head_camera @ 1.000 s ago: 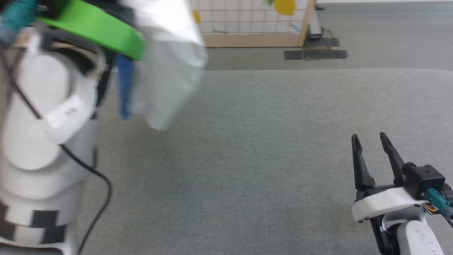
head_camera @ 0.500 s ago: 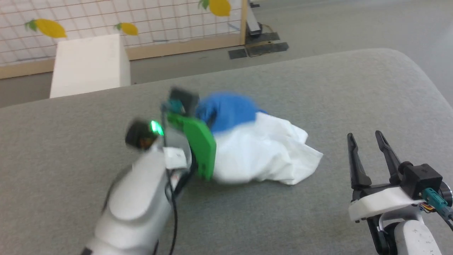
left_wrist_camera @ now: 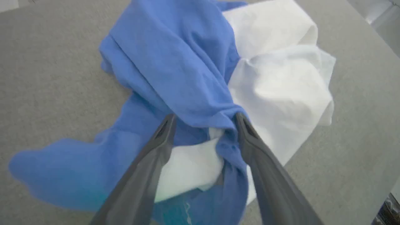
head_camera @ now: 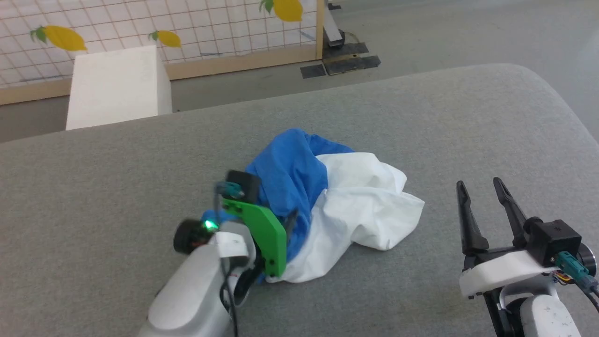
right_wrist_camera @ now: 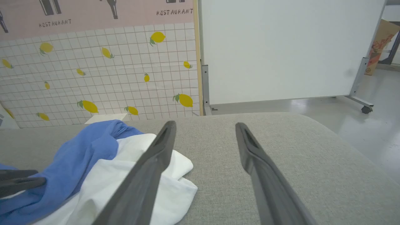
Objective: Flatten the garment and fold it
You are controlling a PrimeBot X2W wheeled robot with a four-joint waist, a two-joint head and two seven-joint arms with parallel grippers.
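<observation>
Grey woven padded top [head_camera: 444,117] takes up most of head view, w/ a rounded far-R corner. Beyond it stands a tiled partition w/ lemon print [head_camera: 210,28], and R wrist view adds a plain white panel [right_wrist_camera: 281,47] on a castor frame. White rectangular box [head_camera: 117,89] sits just past the top's far edge on the L side, well apart from the cloth.

T-shirt [head_camera: 360,206] lies crumpled in a heap near the middle of the top, neither flat nor folded. Its royal blue part is piled to the L and far side. The white part is bunched to the R and nearer side, w/ one white edge trailing toward the robot.

L gripper [left_wrist_camera: 204,120] is down at the heap's near-L side, its green wrist plate [head_camera: 262,229] right against the cloth. Its fingers [left_wrist_camera: 150,168] are spread. A twisted bunch of blue jersey w/ some white under it sits btwn them and touches only the R one, but isn't pinched.

R gripper [head_camera: 479,183] hovers to the R of the heap, apart from the cloth, fingers pointing away from the robot and spread w/ nothing btwn them.
</observation>
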